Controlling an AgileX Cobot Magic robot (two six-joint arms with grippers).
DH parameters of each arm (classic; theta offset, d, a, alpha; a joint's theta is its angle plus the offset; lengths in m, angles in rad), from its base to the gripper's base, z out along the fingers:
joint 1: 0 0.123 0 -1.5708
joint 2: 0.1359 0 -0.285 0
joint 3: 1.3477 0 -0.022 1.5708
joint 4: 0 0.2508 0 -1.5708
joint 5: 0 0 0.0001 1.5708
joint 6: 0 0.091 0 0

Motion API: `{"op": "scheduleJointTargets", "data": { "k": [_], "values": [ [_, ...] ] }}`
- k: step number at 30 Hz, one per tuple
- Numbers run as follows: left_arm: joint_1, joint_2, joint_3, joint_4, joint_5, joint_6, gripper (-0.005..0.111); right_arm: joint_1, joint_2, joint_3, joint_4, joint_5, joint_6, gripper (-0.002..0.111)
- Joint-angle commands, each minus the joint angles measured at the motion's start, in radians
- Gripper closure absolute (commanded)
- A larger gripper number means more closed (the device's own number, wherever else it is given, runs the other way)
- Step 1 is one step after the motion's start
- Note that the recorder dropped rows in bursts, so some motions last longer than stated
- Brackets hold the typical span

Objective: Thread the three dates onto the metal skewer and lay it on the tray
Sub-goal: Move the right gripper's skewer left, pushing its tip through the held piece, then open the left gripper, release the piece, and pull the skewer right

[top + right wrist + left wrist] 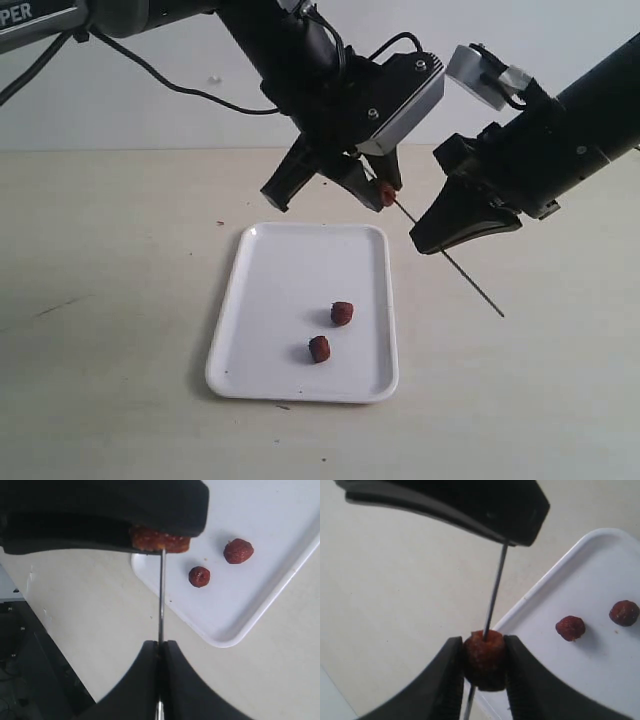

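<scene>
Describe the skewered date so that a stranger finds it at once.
Find the white tray. Above its far corner the left gripper pinches one date, pierced by the thin skewer. The other two dates lie loose on the tray.

Two black tubular arms: left arm (290, 50), right arm (590, 110). Silver-grey boxy wrist housing (405, 100), dark screws visible. Thin black cable (170, 80), upper left of frame. White lettering "PER" (15, 12), top-left corner. Matte black tapered fingers (460, 215).
</scene>
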Motion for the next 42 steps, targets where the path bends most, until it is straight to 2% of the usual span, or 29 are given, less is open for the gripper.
{"op": "scheduleJointTargets", "data": {
  "k": [1, 18, 20, 26, 27, 35, 39, 42],
  "values": [
    [-0.005, 0.0, 0.006, -0.017, 0.014, 0.001, 0.078, -0.004, 0.0, -0.009, -0.022, 0.001, -0.01, 0.108],
    [-0.002, -0.001, 0.006, -0.054, 0.014, -0.081, 0.078, -0.004, 0.002, -0.009, -0.032, 0.009, -0.007, 0.108],
    [-0.002, -0.001, 0.006, -0.054, 0.014, -0.102, 0.073, -0.004, 0.002, -0.009, -0.032, 0.014, -0.007, 0.108],
    [-0.002, -0.001, 0.006, -0.056, -0.021, -0.209, 0.037, -0.004, 0.002, -0.009, -0.064, 0.017, -0.007, 0.108],
    [-0.002, -0.001, 0.006, -0.056, -0.035, -0.213, 0.034, -0.004, 0.002, -0.009, -0.069, 0.017, -0.007, 0.108],
    [0.015, -0.034, 0.004, -0.032, -0.038, -0.241, 0.034, -0.004, 0.002, -0.009, -0.077, 0.017, -0.007, 0.108],
    [0.044, -0.085, 0.004, -0.038, -0.019, -0.325, 0.034, -0.004, 0.002, -0.009, -0.084, 0.006, -0.007, 0.108],
    [0.084, -0.135, 0.004, -0.043, 0.014, -0.434, 0.034, -0.004, -0.024, 0.003, -0.161, -0.039, 0.025, 0.108]
  ]
}}
